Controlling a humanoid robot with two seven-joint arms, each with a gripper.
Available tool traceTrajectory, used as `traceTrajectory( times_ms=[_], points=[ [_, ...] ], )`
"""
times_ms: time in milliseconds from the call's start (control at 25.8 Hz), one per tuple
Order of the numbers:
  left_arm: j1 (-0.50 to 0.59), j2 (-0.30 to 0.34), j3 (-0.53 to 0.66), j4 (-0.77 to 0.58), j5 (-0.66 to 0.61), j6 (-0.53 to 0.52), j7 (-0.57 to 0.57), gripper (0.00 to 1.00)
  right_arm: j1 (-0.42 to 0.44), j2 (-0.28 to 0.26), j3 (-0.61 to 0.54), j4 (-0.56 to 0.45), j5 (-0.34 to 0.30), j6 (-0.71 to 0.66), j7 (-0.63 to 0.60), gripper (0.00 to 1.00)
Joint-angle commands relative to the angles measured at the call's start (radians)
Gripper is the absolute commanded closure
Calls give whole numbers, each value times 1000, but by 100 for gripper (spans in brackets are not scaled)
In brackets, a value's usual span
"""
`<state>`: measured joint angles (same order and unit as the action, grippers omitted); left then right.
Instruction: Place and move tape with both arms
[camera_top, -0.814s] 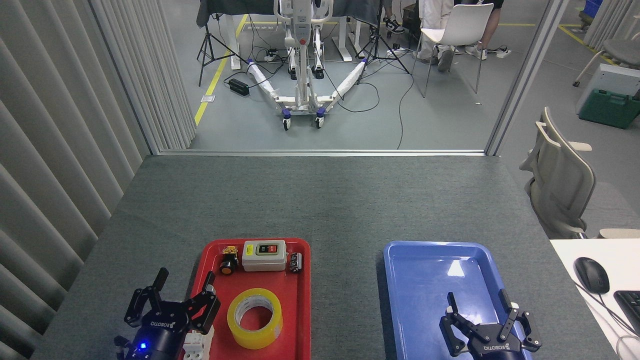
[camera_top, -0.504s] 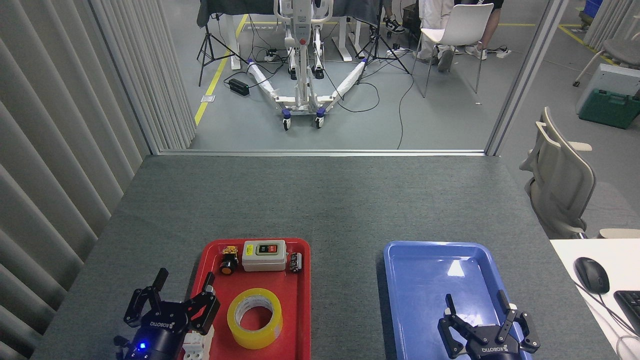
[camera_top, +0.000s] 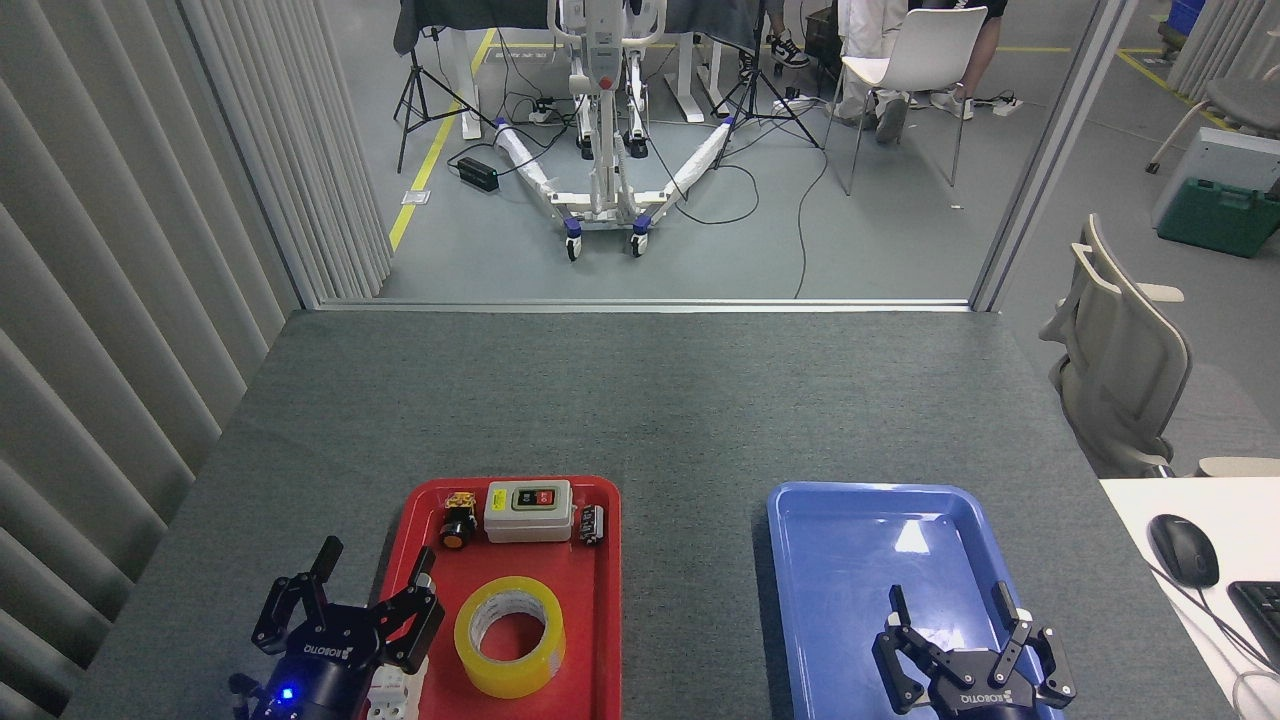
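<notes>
And here's the left matte-black, multi-fingered claw (camera_top: 345, 612), chunky jointed digits, white "ROBOTIQ" lettering printed across the palm block and reading reversed from up here. Just below the lettering a small blue light glows on its dark round body. Over to the right matte-black, multi-fingered claw (camera_top: 968, 638): same build, black segmented fingers with visible pivot joints, white "ROBOTIQ" marking on the palm, again mirrored.

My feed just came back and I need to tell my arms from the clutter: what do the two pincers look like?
Both are black, multi-fingered units with jointed, angular fingers and white "ROBOTIQ" lettering on the body. The left pincer has a small blue light glowing on its base, with white parts beside it. The right pincer shows no light in this view. No cables are visible on either.
</notes>
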<state>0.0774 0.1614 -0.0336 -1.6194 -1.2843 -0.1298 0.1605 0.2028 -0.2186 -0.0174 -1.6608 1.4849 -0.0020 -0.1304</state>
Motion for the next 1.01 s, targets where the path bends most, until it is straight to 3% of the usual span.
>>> traceTrajectory(
  times_ms=[0, 194, 271, 426, 659, 853, 969],
  points=[
    [-1, -3, 8, 0, 3, -21, -4, 0, -2, 1, -1, -8, -3, -3, 2, 0],
    [1, -14, 29, -19, 20, -31, -9, 0, -2, -5, -1, -8, -3, -3, 3, 0],
    [10, -46, 38, -56, 46, -39, -16, 0, 0, -5, -1, -8, -8, -3, 8, 0],
    [-7, -49, 35, -63, 51, -34, -130, 0, 1, -5, -1, -8, -28, -3, 12, 0],
    [-97, -8, 35, -63, 85, -37, -456, 0, 3, -5, -1, -10, -32, -6, 14, 0],
    [-199, 7, 34, -65, 85, -37, -920, 0, 3, -5, -1, -13, -32, -7, 14, 0],
    [-252, 7, 17, -63, 85, -31, -1135, 0, 3, -5, -1, -14, -32, -4, 11, 0]
  ],
)
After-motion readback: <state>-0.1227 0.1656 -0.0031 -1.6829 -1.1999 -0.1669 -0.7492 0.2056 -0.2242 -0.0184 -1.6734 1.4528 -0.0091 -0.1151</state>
